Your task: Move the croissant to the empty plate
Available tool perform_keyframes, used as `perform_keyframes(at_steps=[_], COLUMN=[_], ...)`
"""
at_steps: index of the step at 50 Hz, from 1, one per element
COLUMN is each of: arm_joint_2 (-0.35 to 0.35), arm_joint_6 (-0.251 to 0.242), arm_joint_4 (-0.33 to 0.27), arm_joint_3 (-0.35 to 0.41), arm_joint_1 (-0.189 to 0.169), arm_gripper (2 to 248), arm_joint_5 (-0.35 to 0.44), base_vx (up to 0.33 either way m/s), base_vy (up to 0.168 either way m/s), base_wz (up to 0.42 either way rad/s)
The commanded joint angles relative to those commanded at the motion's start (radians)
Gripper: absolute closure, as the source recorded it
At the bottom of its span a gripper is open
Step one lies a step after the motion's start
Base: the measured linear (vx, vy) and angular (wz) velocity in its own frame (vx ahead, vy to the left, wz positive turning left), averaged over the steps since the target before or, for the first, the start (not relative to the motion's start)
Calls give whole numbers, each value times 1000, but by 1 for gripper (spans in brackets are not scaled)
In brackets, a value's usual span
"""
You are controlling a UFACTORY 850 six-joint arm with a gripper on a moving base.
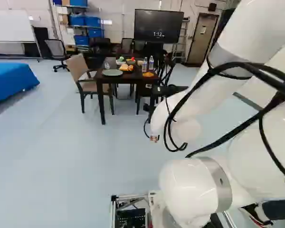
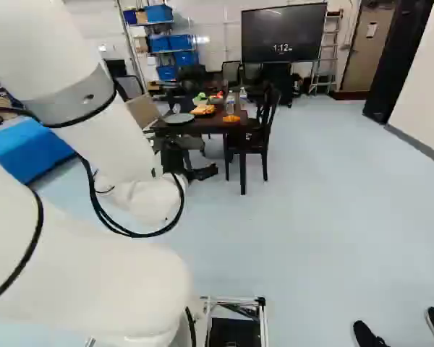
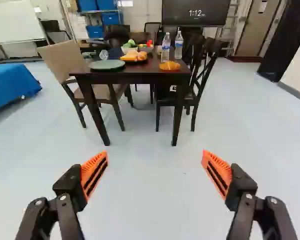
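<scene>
Blue-draped tbl (image 3: 12, 85): far L side, L of the chairs.
Tan chair (image 3: 65, 55): at L side of dark tbl (image 3: 97, 76), w/ armrests.
Green plate (image 3: 107, 65): near L part of the tbl top, nothing on it.
Bowl (image 3: 146, 49): farther back, roughly mid tbl; green & red items by it.
Dark plate (image 3: 134, 60): just R of green plate, w/ yellow-orange bread-like pcs (image 3: 132, 55).
Bottles (image 3: 165, 47): 2, clear, upright, R part of tbl, beyond the orange dish.
Orange dish (image 3: 170, 68): near R corner of tbl, w/ an orange-yellow pc (image 3: 169, 64) in it.
Croissant: on the tbl, R of green plate; can't tell if it's among the dark plate's pcs or the one in the orange dish.
Dark chair (image 3: 205, 75): R side of tbl.
Gripper (image 1: 162, 94): short of the tbl, fingers wide apart, nothing btwn the orange pads (image 3: 217, 172).
</scene>
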Motion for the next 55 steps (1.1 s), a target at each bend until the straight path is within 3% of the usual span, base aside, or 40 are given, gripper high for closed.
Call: perform_keyframes(at_steps=[55], arm_joint_2=[0], arm_joint_6=[0], arm_joint_4=[0], arm_joint_3=[0], arm_joint_1=[0], arm_gripper=[3], arm_joint_5=[0], base_vx=[73], base_vy=[-2], base_wz=[-9])
